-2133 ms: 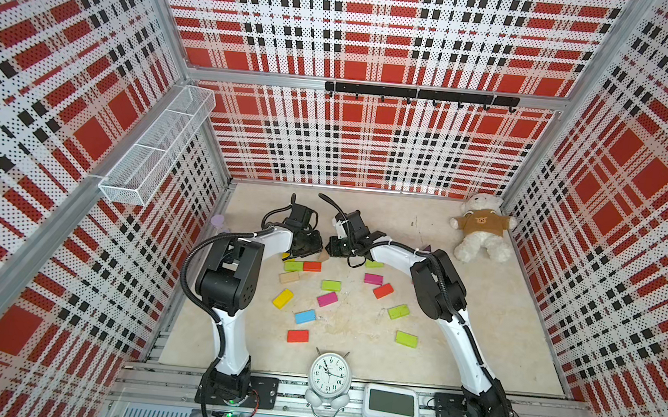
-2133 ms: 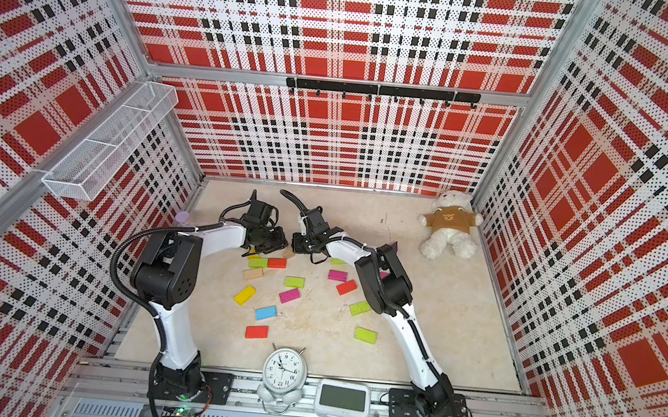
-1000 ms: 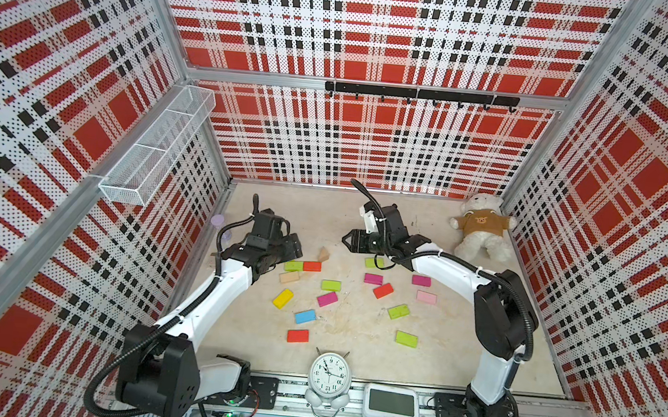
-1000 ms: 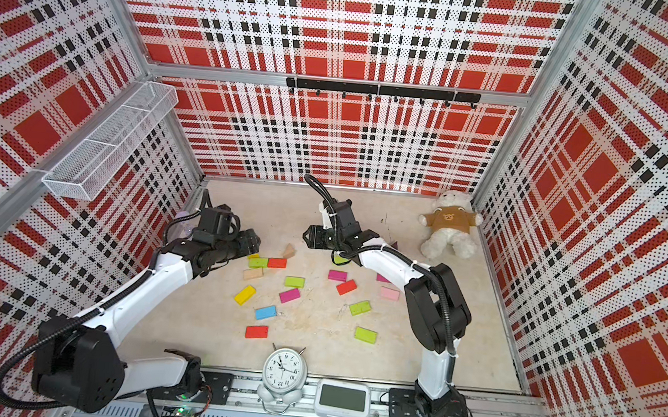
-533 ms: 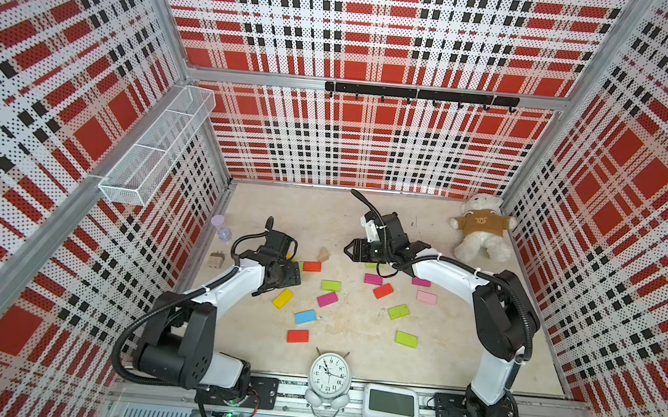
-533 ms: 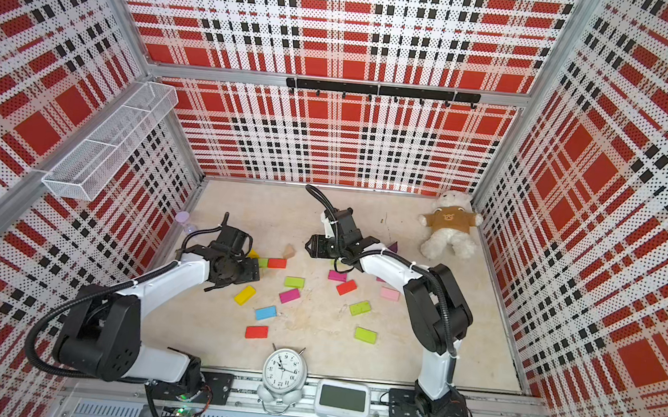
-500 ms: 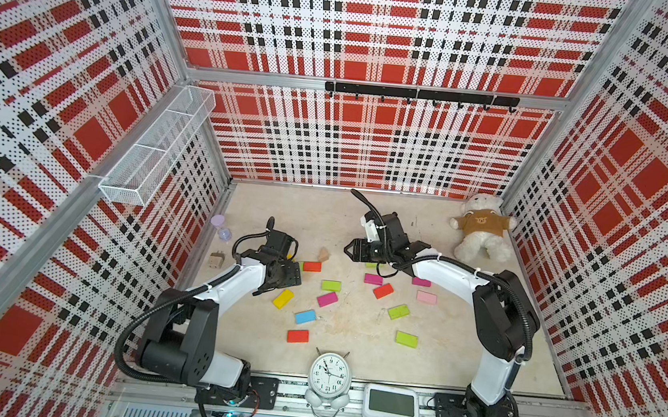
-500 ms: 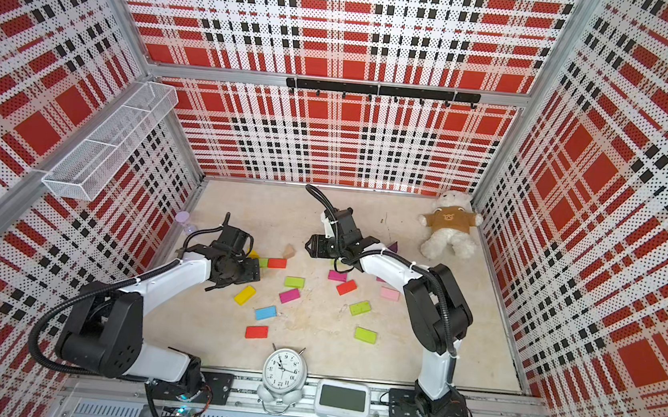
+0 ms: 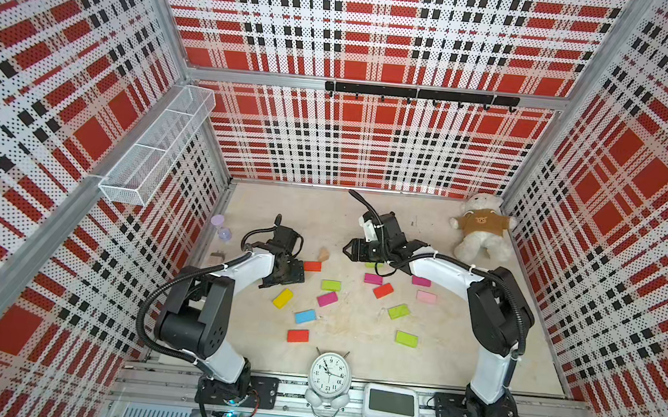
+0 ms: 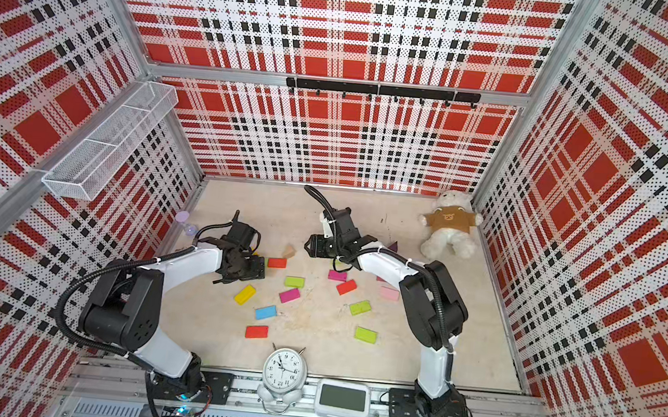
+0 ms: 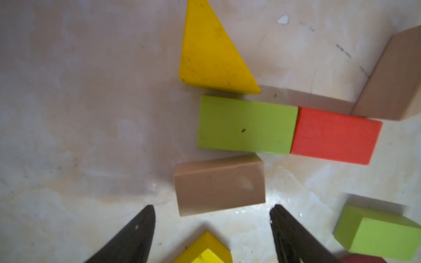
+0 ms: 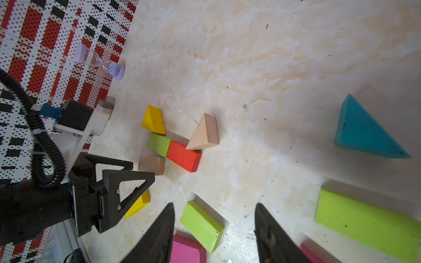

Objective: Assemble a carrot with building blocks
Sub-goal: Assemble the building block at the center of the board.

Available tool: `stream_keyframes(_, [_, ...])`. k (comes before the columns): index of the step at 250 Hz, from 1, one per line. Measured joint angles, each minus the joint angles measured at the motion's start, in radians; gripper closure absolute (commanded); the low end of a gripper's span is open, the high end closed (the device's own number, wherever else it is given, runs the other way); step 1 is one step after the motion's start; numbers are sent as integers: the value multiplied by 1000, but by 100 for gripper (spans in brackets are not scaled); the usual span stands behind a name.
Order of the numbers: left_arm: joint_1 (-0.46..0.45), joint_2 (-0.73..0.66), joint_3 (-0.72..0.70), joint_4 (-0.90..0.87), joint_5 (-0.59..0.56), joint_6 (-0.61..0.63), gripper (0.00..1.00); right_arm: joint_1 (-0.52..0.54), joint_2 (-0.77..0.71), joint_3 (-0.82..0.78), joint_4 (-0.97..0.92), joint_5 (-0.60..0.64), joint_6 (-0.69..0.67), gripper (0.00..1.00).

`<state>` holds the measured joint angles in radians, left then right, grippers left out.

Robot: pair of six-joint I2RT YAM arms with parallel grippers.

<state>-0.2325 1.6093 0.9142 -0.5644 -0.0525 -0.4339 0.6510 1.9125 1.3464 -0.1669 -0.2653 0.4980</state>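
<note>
Loose building blocks lie over the floor in both top views: red (image 9: 312, 266), lime (image 9: 330, 285), yellow (image 9: 282, 298), blue (image 9: 305, 316), magenta (image 9: 373, 279), pink (image 9: 426, 297). My left gripper (image 9: 296, 272) (image 10: 253, 268) hangs open and low over a cluster. In the left wrist view a lime block (image 11: 246, 125) butts end to end with a red block (image 11: 335, 136). A yellow wedge (image 11: 209, 52) lies beyond them, and a tan block (image 11: 218, 184) lies just ahead of the open left gripper (image 11: 213, 209). My right gripper (image 9: 348, 252) (image 12: 214, 205) is open above a lime block (image 12: 201, 225), holding nothing.
A tan wedge (image 12: 204, 134) leans by the red block. A teal wedge (image 12: 364, 132) sits apart. A teddy bear (image 9: 478, 232) is at the back right; an hourglass (image 9: 222, 227) stands by the left wall. An alarm clock (image 9: 328, 370) and a timer (image 9: 391, 403) stand at the front edge.
The left gripper has moved toward the front and slightly left, and now covers the lime block beside the red one. The right gripper has shifted slightly.
</note>
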Motion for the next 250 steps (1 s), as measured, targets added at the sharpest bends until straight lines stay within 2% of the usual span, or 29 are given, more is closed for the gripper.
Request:
stream_keyframes(160, [-29,77,53,-12,-18,37,30,0,6,4,4,-12,19,44])
stream_keyframes(250, [-37,103,71,-13,-35,50,31,0,10,4,8,-19,28,44])
